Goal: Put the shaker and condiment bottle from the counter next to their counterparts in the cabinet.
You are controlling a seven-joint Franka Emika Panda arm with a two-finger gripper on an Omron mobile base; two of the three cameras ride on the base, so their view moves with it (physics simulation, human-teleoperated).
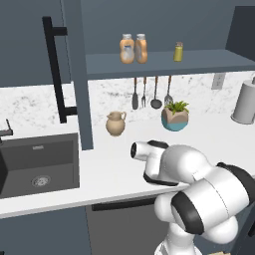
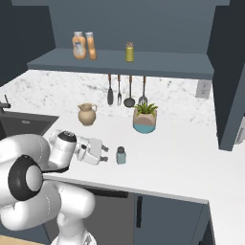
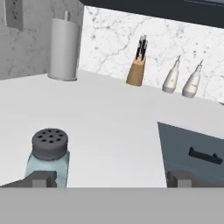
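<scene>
The shaker stands upright on the counter near its front edge, just beside the gripper, whose fingertips point at it. In the hand view it sits just beyond the left fingertip. The jaws are spread fully and hold nothing.

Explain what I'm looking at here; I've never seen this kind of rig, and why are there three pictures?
It is a rendered kitchen with a white robot arm on a driving base. Two cameras ride behind the arm, left and right; the third sits on its hand. The gripper is open and holds nothing, low over the white counter, beside the small blue-grey shaker. A tan jug and potted plant stand behind. On the cabinet shelf are two orange bottles and a yellow shaker.
</scene>
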